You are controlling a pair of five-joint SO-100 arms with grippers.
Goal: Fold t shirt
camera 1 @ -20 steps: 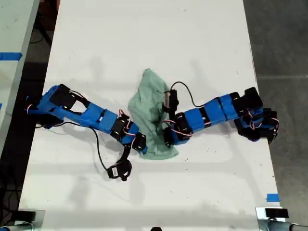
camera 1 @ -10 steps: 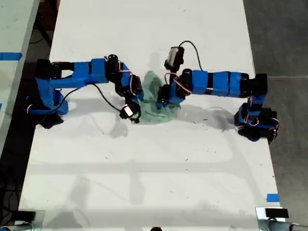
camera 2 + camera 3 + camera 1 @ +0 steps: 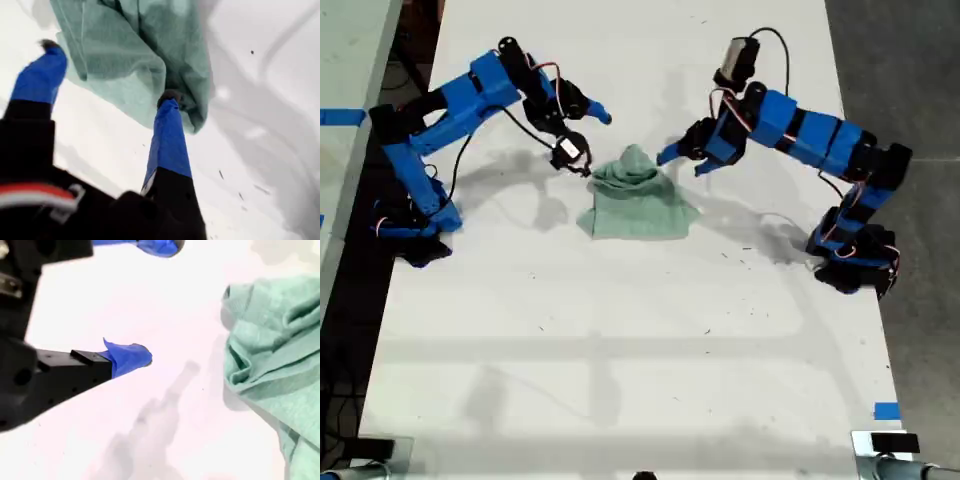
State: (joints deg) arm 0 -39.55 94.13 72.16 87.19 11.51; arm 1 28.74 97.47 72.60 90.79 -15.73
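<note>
Mint-green t shirt (image 3: 638, 200) lies bunched on the white table (image 3: 620, 350), between both arms. My first gripper (image 3: 107, 75) hangs spread just over its edge; my second gripper (image 3: 152, 300) is spread beside it, apart.

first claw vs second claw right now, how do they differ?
My first claw reaches the shirt's edge; my second claw is apart from it. Cloth shows between my first claw's jaws, only bare table between my second's. Both are open, holding nothing.

A white table (image 3: 620, 380) stands on grey floor (image 3: 910, 100), blue tape (image 3: 886, 411) marking its edge.
</note>
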